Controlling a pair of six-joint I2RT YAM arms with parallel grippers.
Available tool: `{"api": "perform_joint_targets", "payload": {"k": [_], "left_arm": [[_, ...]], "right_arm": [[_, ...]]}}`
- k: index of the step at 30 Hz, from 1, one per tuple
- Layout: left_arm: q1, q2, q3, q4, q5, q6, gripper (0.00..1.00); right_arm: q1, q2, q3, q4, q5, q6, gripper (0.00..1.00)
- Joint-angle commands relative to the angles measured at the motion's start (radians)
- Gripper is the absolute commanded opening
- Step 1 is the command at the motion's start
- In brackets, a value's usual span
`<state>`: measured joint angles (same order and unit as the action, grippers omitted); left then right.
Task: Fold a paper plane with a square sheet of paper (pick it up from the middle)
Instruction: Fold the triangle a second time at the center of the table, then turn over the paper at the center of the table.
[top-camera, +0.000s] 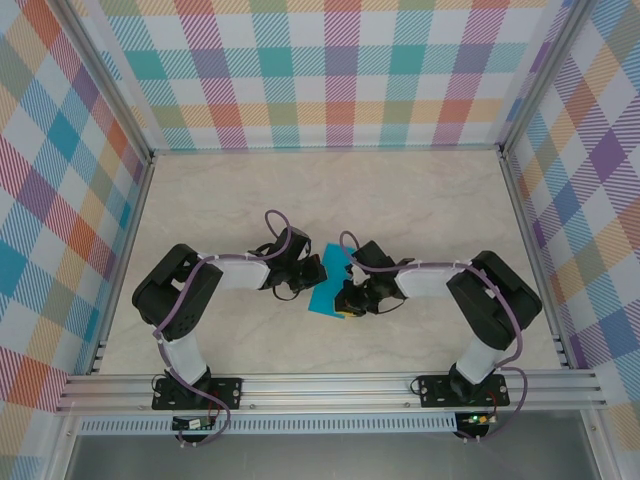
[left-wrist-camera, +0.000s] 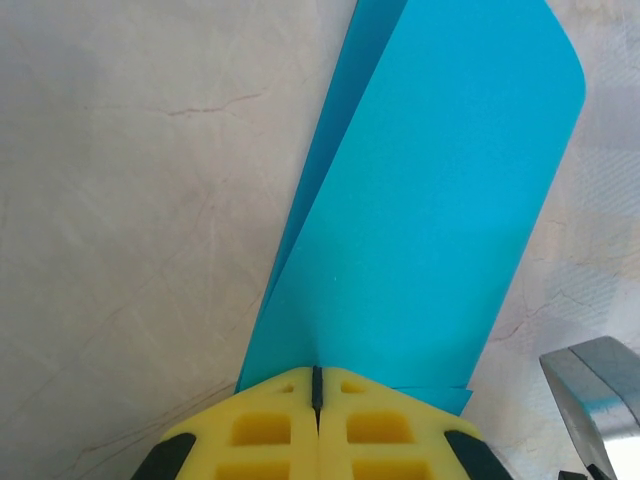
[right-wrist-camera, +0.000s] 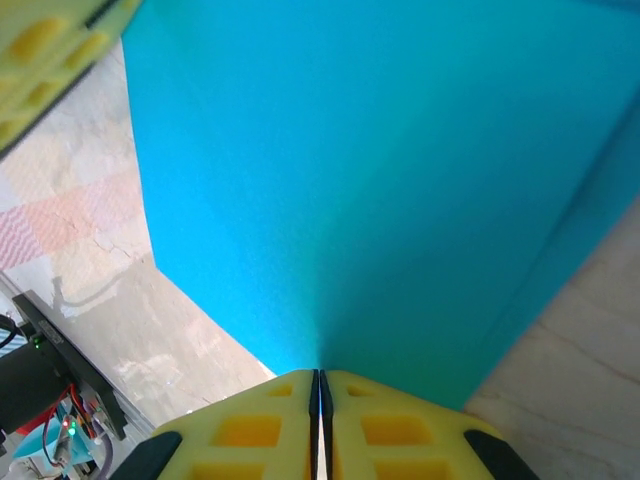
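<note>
The square sheet of paper (top-camera: 328, 283) is teal-blue and lies between my two arms on the table's middle. In the left wrist view the sheet of paper (left-wrist-camera: 430, 200) shows two layers, one behind the other, and my left gripper (left-wrist-camera: 317, 388) is shut on its near edge, yellow pads pressed together. In the right wrist view the sheet of paper (right-wrist-camera: 380, 180) spreads wide above my right gripper (right-wrist-camera: 320, 388), which is slightly open at another edge of it. From above, the left gripper (top-camera: 312, 275) and right gripper (top-camera: 349, 296) face each other across the sheet.
The pale marble-look table (top-camera: 330, 200) is walled by checked panels at the back and sides. An aluminium rail (top-camera: 330, 385) runs along the near edge with both arm bases. A yellow finger of the left gripper (right-wrist-camera: 45, 45) shows at the right wrist view's top left.
</note>
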<state>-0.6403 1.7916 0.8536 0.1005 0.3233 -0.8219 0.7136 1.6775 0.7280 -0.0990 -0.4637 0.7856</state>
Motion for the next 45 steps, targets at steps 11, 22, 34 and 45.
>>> {"api": "perform_joint_targets", "payload": {"k": [11,22,34,45], "left_arm": [[-0.005,0.037,-0.017,-0.048,-0.031,-0.004,0.04],[-0.013,0.013,-0.016,-0.038,-0.011,-0.006,0.06],[-0.019,-0.021,-0.005,-0.054,-0.013,-0.005,0.1],[-0.019,-0.024,-0.001,-0.067,-0.019,0.004,0.1]], "right_arm": [[0.0,-0.093,-0.149,-0.025,-0.02,0.064,0.14],[-0.091,-0.229,-0.087,-0.142,0.065,0.047,0.34],[-0.109,-0.049,0.05,-0.083,0.061,0.099,0.39],[-0.111,0.004,0.039,0.019,0.008,0.138,0.28]]}}
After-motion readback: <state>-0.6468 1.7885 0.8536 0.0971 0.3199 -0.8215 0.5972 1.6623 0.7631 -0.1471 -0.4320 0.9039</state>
